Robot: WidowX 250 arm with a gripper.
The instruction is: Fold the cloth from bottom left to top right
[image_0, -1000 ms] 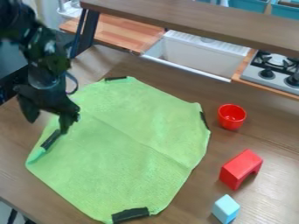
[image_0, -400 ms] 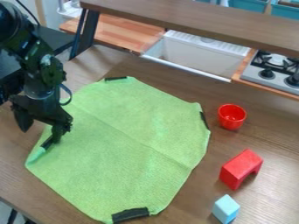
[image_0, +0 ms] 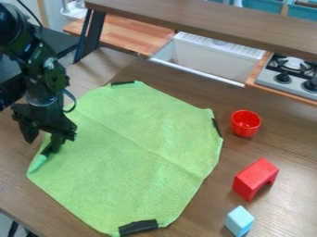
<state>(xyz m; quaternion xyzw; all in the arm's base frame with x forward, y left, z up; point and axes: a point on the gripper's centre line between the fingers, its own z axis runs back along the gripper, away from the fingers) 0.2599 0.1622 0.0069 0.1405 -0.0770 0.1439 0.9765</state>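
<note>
My gripper [image_0: 42, 138] is at the left of the camera view, low over the left edge of the cloth. It is open, one finger outside the cloth's edge and the other over the black strip [image_0: 47, 150] near the cloth's left corner. The green cloth [image_0: 136, 152] lies spread out on the table, with a crease running across its middle and dark strips at its corners. The finger partly hides the left strip, and whether it touches the fabric I cannot tell.
Right of the cloth, a red cup [image_0: 246, 123], a red arch block [image_0: 255, 178] and a light blue block [image_0: 239, 221] stand on the brown table [image_0: 291, 139]. Behind are a raised shelf [image_0: 204, 21], a white sink [image_0: 213, 58] and a stove [image_0: 288, 76].
The gripper has shifted left and lower toward the cloth's left corner, and its fingers stand somewhat closer together. The cloth lies as before.
</note>
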